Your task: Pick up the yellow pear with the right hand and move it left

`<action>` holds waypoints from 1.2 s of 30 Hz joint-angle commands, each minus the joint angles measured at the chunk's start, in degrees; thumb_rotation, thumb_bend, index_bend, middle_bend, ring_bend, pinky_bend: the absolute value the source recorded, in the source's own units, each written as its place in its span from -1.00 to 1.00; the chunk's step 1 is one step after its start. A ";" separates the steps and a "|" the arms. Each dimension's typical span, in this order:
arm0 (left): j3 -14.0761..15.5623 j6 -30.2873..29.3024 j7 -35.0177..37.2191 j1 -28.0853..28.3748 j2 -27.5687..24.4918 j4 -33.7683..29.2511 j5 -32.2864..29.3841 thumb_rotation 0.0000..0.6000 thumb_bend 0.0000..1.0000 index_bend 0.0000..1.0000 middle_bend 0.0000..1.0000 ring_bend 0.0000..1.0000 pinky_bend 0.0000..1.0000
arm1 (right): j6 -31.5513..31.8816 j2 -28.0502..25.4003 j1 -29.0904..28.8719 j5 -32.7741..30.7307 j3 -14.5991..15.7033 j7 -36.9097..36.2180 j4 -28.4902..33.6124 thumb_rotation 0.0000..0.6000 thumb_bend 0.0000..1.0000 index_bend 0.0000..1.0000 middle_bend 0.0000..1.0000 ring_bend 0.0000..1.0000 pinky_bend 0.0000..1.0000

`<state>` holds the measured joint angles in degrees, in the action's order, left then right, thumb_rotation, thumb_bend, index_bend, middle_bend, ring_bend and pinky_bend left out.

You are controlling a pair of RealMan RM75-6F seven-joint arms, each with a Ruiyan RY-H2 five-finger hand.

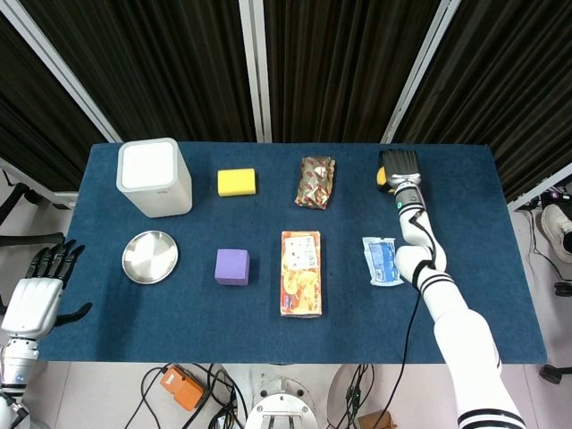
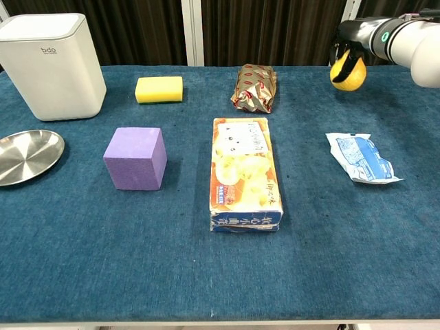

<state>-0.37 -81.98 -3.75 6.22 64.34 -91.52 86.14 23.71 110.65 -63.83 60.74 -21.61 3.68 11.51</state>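
The yellow pear (image 2: 346, 74) hangs a little above the blue tablecloth at the far right, gripped from above by my right hand (image 2: 350, 42). From the head view the hand (image 1: 399, 166) covers most of the pear, and only a yellow sliver (image 1: 380, 177) shows at its left side. My left hand (image 1: 37, 290) hangs off the table's left front corner, fingers spread and holding nothing.
A brown foil snack bag (image 2: 255, 87) lies left of the pear, with a yellow sponge (image 2: 159, 89) and a white bin (image 2: 51, 65) further left. A blue-white packet (image 2: 361, 159), a snack box (image 2: 245, 172), a purple cube (image 2: 135, 157) and a metal plate (image 2: 26, 156) lie nearer.
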 commanded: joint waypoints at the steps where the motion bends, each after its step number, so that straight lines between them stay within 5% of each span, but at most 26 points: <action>1: 0.06 -0.26 0.10 -0.12 -0.03 -0.02 0.22 1.00 -0.76 -1.00 -1.00 -1.00 -0.92 | 7.23 -4.04 1.50 3.79 1.36 -4.59 9.08 1.00 -0.11 0.42 0.12 0.21 0.23; 7: 0.15 -0.92 0.45 -0.40 -0.13 0.10 0.67 1.00 -0.76 -1.00 -1.00 -1.00 -0.92 | 19.24 -11.70 5.59 10.22 4.67 -4.71 30.75 1.00 -0.11 0.42 0.12 0.21 0.23; 13: 0.19 -1.91 0.81 -0.87 -0.19 0.26 1.05 1.00 -0.76 -1.00 -1.00 -1.00 -0.92 | 20.55 -14.03 6.73 10.56 6.46 1.09 45.06 1.00 -0.11 0.42 0.12 0.21 0.21; 23: 0.24 -3.08 1.92 -1.47 -0.43 0.71 1.63 1.00 -0.76 -1.00 -1.00 -1.00 -0.92 | 18.84 -9.55 4.49 8.18 7.03 8.11 44.37 1.00 -0.11 0.39 0.12 0.21 0.19; 28: 0.37 -2.58 2.38 -1.35 -0.62 0.54 1.67 1.00 -0.76 -1.00 -1.00 -1.00 -0.92 | 16.37 -6.84 3.09 6.94 6.67 7.43 41.20 1.00 -0.11 0.22 0.12 0.17 0.12; 36: 0.33 -2.43 2.14 -1.34 -0.70 0.36 1.57 1.00 -0.76 -1.00 -1.00 -1.00 -0.92 | 15.55 -6.32 2.66 9.36 7.37 2.71 40.20 1.00 -0.11 -0.72 -0.12 -0.19 -0.15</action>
<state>-0.05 -84.41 -1.61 4.88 63.64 -91.16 87.72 39.40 104.40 -61.17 69.33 -14.51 7.51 51.89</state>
